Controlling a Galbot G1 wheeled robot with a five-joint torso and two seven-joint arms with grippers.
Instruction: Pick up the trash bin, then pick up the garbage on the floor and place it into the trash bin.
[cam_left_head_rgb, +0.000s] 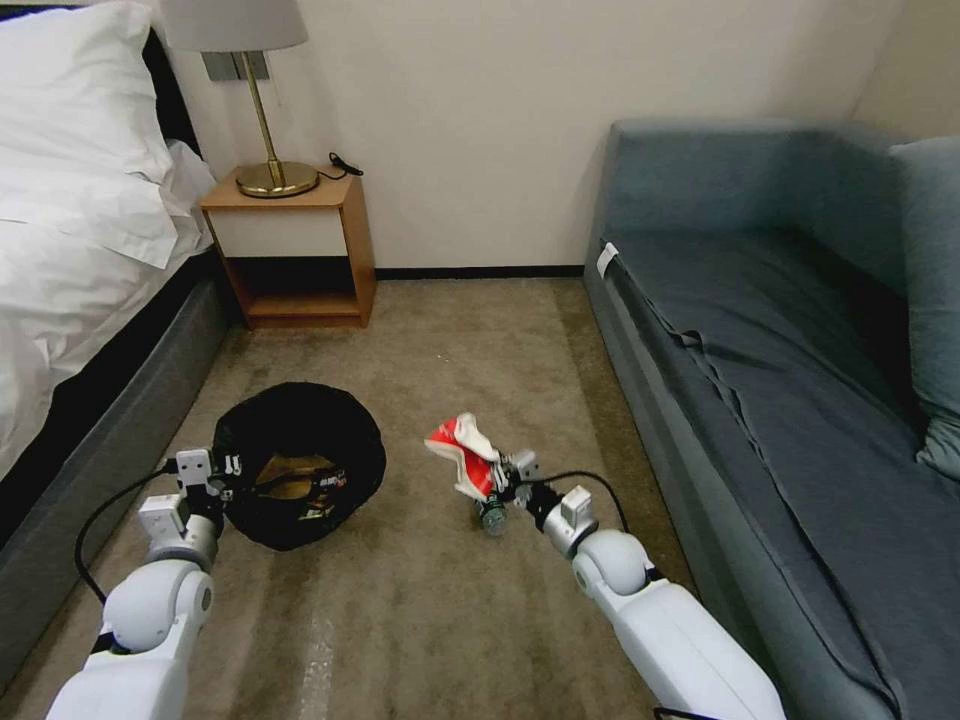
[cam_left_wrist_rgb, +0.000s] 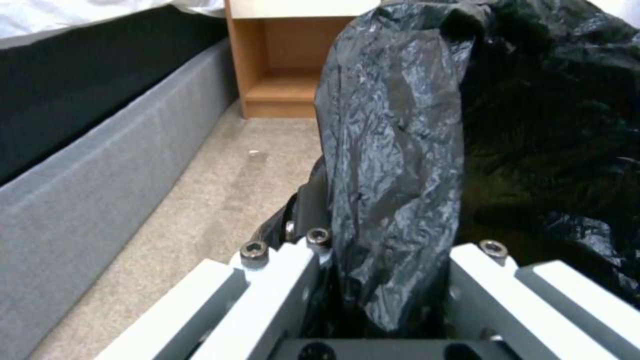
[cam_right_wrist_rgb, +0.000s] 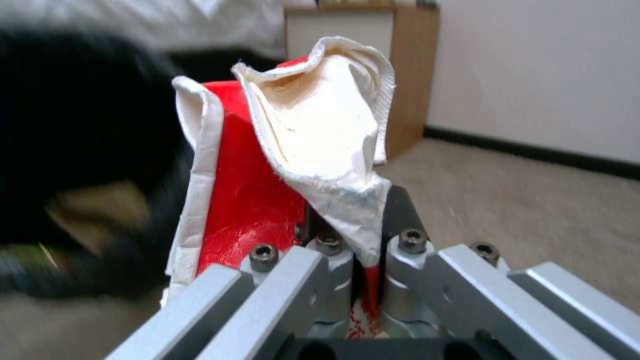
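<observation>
The left claw (cam_left_head_rgb: 232, 478) is clamped on the trash bin (cam_left_head_rgb: 300, 462) rim at 9 o'clock. The right claw (cam_left_head_rgb: 500, 478), clamped on the red-and-white wrapper (cam_left_head_rgb: 462, 455), should release well above the opening.

bed (cam_left_head_rgb: 70, 200), nightstand (cam_left_head_rgb: 295, 250), sofa (cam_left_head_rgb: 790, 330), carpet (cam_left_head_rgb: 450, 340)

1. Trash bin (cam_left_head_rgb: 300, 465): lined with crinkled black bag, tilted with its mouth toward the camera, brown litter visible inside.
2. Red-and-white wrapper (cam_left_head_rgb: 462, 455): crumpled, held above the carpet, right of the bin.
</observation>
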